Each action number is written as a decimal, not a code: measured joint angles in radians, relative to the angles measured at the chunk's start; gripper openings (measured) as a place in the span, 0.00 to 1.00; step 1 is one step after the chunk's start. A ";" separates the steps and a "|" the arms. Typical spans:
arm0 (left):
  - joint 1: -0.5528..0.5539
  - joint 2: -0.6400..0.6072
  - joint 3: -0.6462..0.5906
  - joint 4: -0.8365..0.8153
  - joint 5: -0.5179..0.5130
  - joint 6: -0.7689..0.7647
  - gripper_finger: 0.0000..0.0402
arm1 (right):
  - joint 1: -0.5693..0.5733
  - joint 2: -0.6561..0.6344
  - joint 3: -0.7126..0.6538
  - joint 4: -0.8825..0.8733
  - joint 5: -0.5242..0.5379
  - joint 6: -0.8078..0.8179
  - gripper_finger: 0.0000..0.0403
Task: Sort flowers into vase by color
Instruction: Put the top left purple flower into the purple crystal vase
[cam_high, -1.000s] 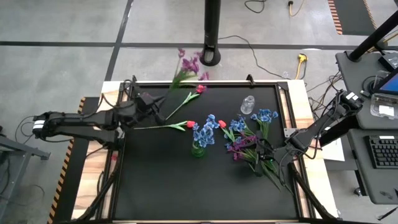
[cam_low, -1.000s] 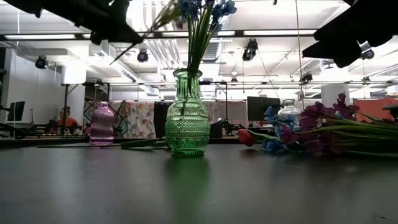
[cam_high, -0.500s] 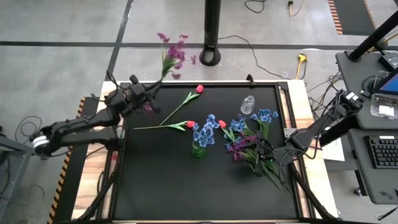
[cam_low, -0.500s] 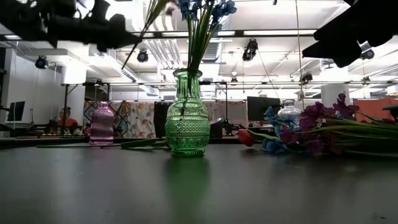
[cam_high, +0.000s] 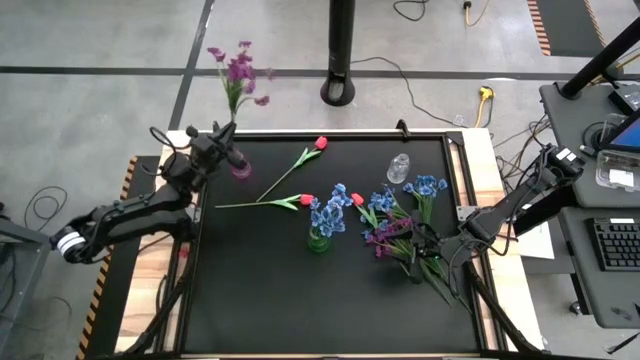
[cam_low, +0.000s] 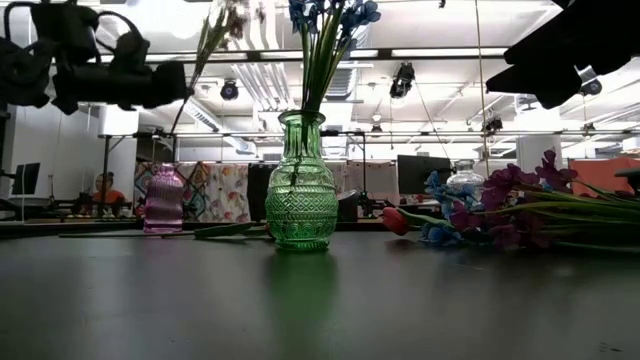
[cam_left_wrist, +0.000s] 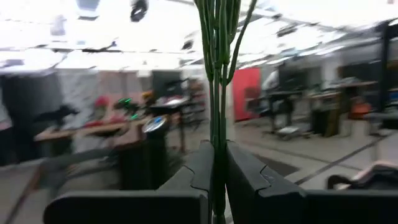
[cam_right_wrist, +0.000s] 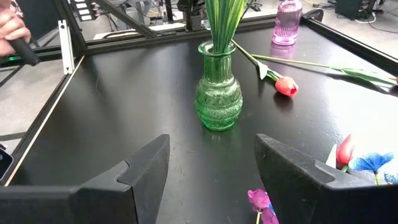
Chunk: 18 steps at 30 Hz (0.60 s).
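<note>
Purple flower (cam_high: 238, 68) carried upright above the pink vase (cam_high: 241, 168) at the far left, presumably lined up for dropping in by colour. Left gripper (cam_left_wrist: 216, 186) clamped tight on its green stem. Right gripper (cam_right_wrist: 211, 180) parked near the right-hand flower pile (cam_high: 400, 225), jaws wide, holding nothing.

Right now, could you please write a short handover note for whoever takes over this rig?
Left pincer: shut on the purple flower stem, held up by the pink vase at the mat's far left corner.
Right pincer: open, empty, over the flower pile on the right.
Done: blue flowers stand in the green vase.
Left: purple stem into the pink vase; two red tulips lying on the mat, the pile, and the clear vase.
</note>
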 joint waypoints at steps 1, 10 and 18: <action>0.006 0.001 -0.003 0.000 -0.003 -0.002 0.02 | 0.000 0.000 0.000 0.000 0.000 0.000 0.56; 0.039 0.004 -0.005 0.005 0.003 -0.008 0.02 | 0.000 0.000 0.000 0.000 0.000 -0.003 0.56; 0.087 0.001 -0.081 0.130 0.083 -0.050 0.02 | 0.000 0.000 0.000 0.000 0.000 -0.002 0.56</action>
